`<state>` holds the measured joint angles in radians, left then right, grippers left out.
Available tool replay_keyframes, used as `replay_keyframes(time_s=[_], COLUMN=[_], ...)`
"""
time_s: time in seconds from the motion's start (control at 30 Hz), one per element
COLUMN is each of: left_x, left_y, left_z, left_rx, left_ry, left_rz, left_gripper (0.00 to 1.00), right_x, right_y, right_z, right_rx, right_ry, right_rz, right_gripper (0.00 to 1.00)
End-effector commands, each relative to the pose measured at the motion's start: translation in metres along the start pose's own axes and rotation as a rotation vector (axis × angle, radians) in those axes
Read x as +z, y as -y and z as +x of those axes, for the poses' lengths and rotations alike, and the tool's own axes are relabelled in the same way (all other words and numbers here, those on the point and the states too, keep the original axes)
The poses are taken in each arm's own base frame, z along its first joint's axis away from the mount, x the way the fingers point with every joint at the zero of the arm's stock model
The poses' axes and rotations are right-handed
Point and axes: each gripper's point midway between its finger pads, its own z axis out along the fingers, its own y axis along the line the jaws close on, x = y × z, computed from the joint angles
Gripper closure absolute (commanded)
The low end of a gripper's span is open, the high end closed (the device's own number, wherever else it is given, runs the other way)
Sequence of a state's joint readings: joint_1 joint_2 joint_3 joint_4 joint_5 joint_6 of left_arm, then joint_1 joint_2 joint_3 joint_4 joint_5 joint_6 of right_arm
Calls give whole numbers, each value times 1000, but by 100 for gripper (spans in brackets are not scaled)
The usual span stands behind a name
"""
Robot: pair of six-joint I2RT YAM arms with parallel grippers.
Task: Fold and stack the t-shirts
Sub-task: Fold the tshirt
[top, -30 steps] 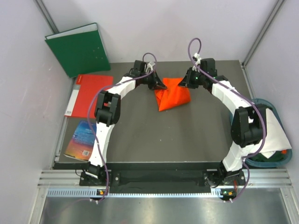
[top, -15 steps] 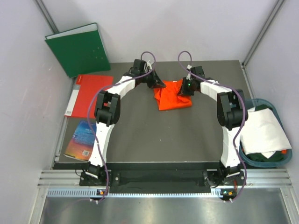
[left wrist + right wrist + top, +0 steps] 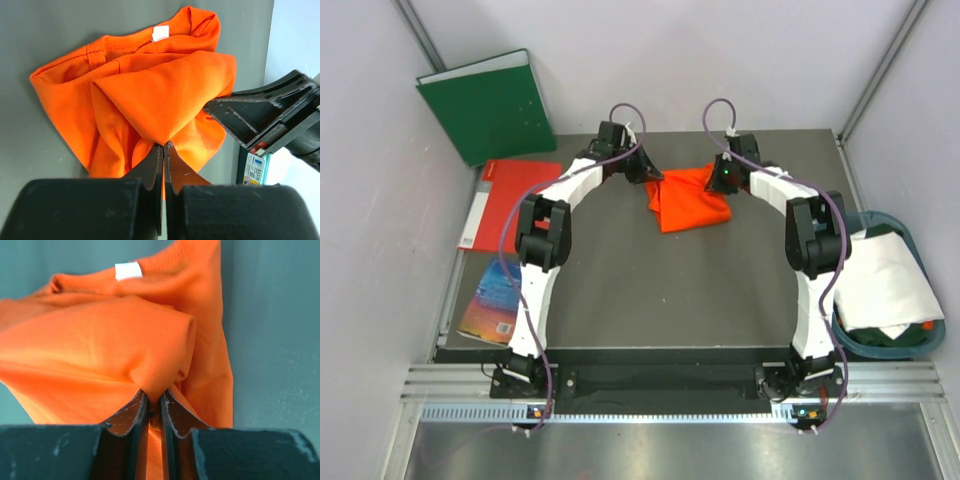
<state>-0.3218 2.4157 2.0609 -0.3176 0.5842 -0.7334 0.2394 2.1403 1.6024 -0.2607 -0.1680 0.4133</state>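
The orange t-shirt (image 3: 690,203) sits bunched at the far centre of the table (image 3: 620,290), with its long axis running left to right. My left end effector (image 3: 163,146) and right end effector (image 3: 154,401) each pinch a fold of it, jaws nearly closed.

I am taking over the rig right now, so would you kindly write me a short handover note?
Left gripper: shut, pinching a fold of the orange t-shirt.
Right gripper: shut on the other side of the same shirt.
Orange t-shirt: bunched at the far middle of the table, between both arms.
White t-shirt: draped over the basket to the right, untouched.
Done: no shirt neatly folded, nothing stacked.
Left: finish the orange fold, fold the white one, stack them.
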Motion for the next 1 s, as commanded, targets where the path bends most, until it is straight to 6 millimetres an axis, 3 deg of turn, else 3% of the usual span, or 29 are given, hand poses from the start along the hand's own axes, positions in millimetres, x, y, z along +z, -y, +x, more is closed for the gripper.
replay_keyframes(time_s=[0.0,0.17,0.2,0.27,0.4,0.47,0.5,0.53,0.57,0.6,0.8,0.97], left_x=[-40,-40,-39,-36,-25,-24,-25,-27,-29,-34,-58,-54], left_y=[32,13,11,6,-6,-6,-10,-9,-9,-5,22,9], left_z=[-36,-33,-32,-30,-18,-16,-14,-15,-15,-17,-19,-3], left_rx=[88,63,59,50,15,9,7,13,21,39,71,48], left_ry=[134,130,127,119,67,56,46,49,49,56,88,57], left_rz=[-9,-70,-77,-83,-84,-82,-98,-107,-113,-117,-71,-73], left_gripper=[100,100,100,100,100,68,28,14,6,1,1,1], right_x=[-18,-14,-5,-3,16,17,22,20,19,11,-27,-35], right_y=[-14,-16,-12,-10,5,8,11,11,15,13,16,28], right_z=[-61,-80,-76,-83,-80,-85,-81,-84,-83,-89,-92,-64], right_rx=[-8,-2,3,3,16,20,17,14,11,3,-46,-54], right_ry=[160,191,174,172,154,153,136,138,140,158,211,167], right_rz=[-15,-3,10,36,96,122,132,134,162,163,191,198], right_gripper=[89,86,84,70,51,41,38,35,33,32,25,23])
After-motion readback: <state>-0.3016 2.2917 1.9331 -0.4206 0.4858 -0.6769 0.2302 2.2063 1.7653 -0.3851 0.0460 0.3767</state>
